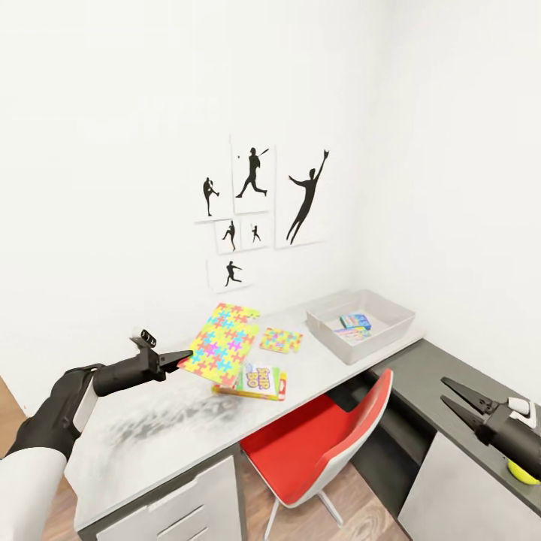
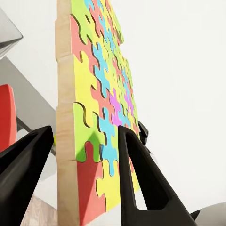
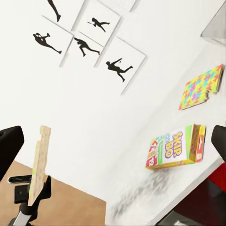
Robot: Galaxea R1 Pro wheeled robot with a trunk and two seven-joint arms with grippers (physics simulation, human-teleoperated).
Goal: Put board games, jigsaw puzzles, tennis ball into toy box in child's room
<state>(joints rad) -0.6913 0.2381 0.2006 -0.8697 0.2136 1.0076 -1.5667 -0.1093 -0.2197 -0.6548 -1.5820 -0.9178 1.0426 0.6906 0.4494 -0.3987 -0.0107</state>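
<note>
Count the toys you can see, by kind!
Jigsaw puzzles: 2, the big puzzle and the small puzzle
Board games: 3, Skip-Bo and the two games in the toy box
Tennis ball: 1
Total: 6

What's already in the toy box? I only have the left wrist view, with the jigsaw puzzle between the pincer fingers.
Observer: Two board games lie in the toy box.
Operator: What's on the table?
Observer: The Skip-Bo box and a smaller puzzle lie flat on the table.
Operator: And the other arm?
Observer: The right pincer is open and holds nothing, close to the tennis ball.
</note>
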